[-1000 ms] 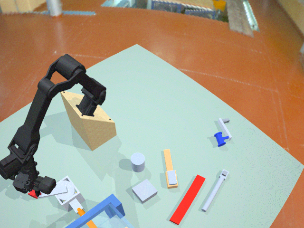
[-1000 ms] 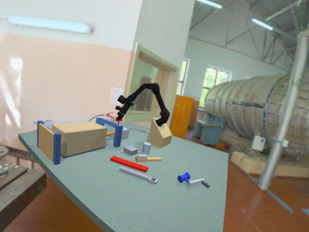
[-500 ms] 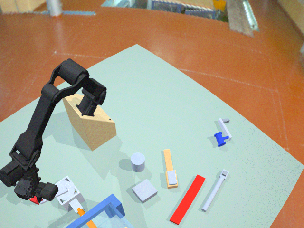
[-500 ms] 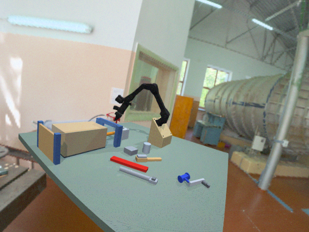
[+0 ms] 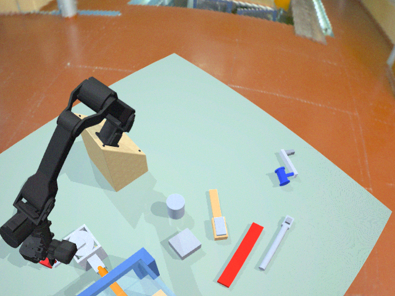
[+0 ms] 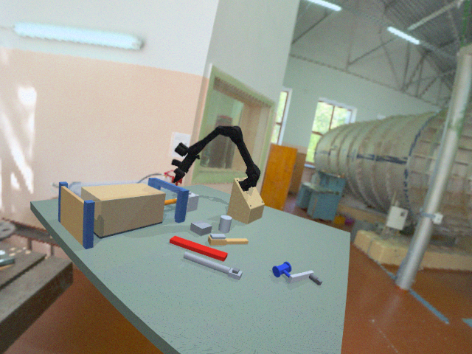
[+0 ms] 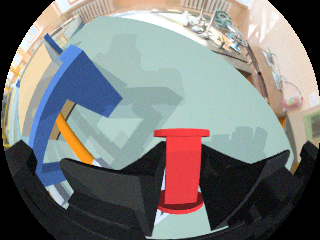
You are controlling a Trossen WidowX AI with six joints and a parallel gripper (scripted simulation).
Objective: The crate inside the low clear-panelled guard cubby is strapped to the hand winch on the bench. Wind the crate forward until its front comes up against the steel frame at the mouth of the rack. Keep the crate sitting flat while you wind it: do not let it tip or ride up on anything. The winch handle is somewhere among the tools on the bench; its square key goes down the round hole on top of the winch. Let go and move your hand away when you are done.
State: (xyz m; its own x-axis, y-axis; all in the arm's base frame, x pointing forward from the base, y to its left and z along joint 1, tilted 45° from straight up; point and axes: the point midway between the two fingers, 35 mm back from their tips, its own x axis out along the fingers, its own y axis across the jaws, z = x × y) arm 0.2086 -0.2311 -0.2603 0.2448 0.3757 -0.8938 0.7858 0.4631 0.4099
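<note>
My gripper [image 5: 47, 259] [image 6: 177, 177] [image 7: 178, 146] is shut on the upright red knob [image 5: 47, 263] [image 7: 183, 162] of the winch handle, at the far side of the winch from the rack. The handle's pale arm reaches over the top of the white winch [image 5: 102, 253] [image 6: 193, 201] and is partly hidden by my gripper. An orange strap [image 5: 116, 287] [image 6: 170, 201] [image 7: 75, 140] runs from the winch under the blue frame [image 5: 129, 261] [image 6: 184, 208] [image 7: 75, 75]. The tan crate [image 6: 131, 209] sits flat in the rack, with a gap between its front and the frame.
A grey block [image 5: 184, 243] [image 6: 200, 227] and grey cylinder [image 5: 175, 206] [image 6: 225, 223] stand near the rack. A wooden-handled tool [image 5: 215, 203] [image 6: 236, 241], red bar [image 5: 241, 254] [image 6: 198, 248], grey wrench [image 5: 274, 245] [image 6: 207, 262] and blue-knobbed crank [image 5: 282, 176] [image 6: 282, 269] lie farther off.
</note>
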